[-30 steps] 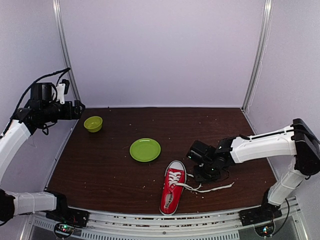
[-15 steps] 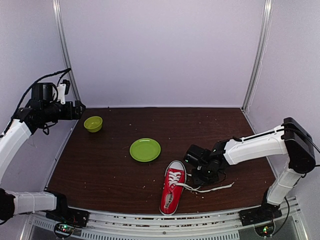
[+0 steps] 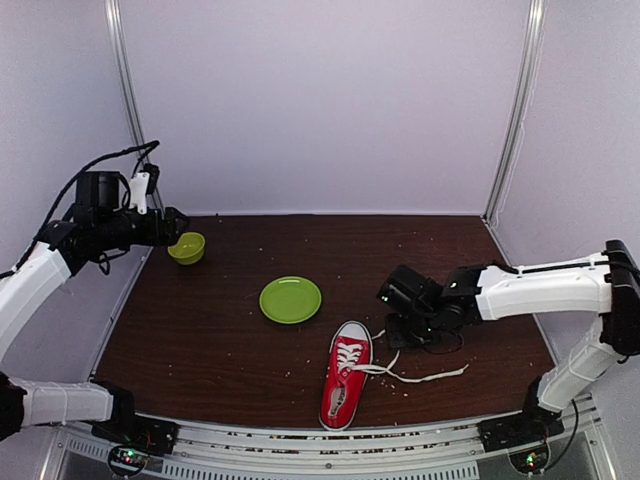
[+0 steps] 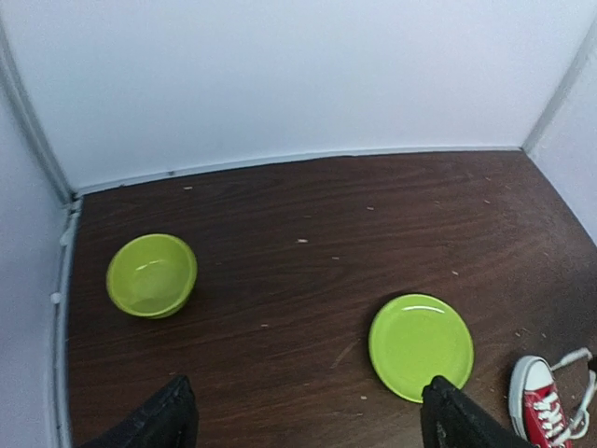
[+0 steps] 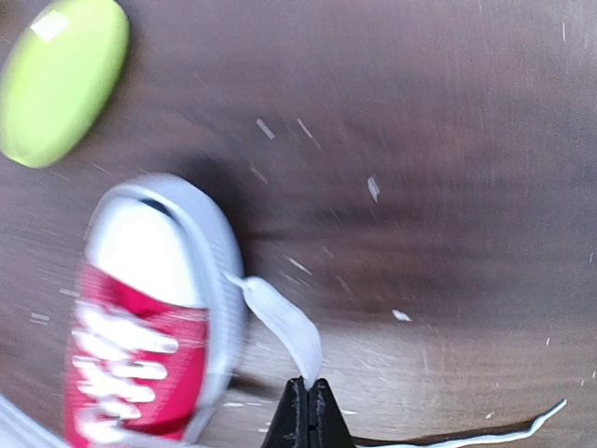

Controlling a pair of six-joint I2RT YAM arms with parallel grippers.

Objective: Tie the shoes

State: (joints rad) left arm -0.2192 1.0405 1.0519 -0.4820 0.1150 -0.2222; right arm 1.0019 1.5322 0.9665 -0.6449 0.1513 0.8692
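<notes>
Sneaker (image 3: 346,385) lies untied, no knot yet: our right gripper (image 5: 307,403) is pinched shut on one lace (image 5: 280,322), our left gripper (image 4: 308,425) gapes empty.

Just left of the right pincer (image 5: 308,408), the sneaker (image 5: 149,327) is showing matt red canvas and smooth white rubber, its lace (image 5: 280,322) flat woven cloth. Beneath the pincer the table (image 5: 448,140) is showing matt wood grain, the green plate (image 5: 61,79) farther left glossy plastic.

1 overhead, 2 wrist views (sharing sneaker (image 3: 346,385)).
</notes>
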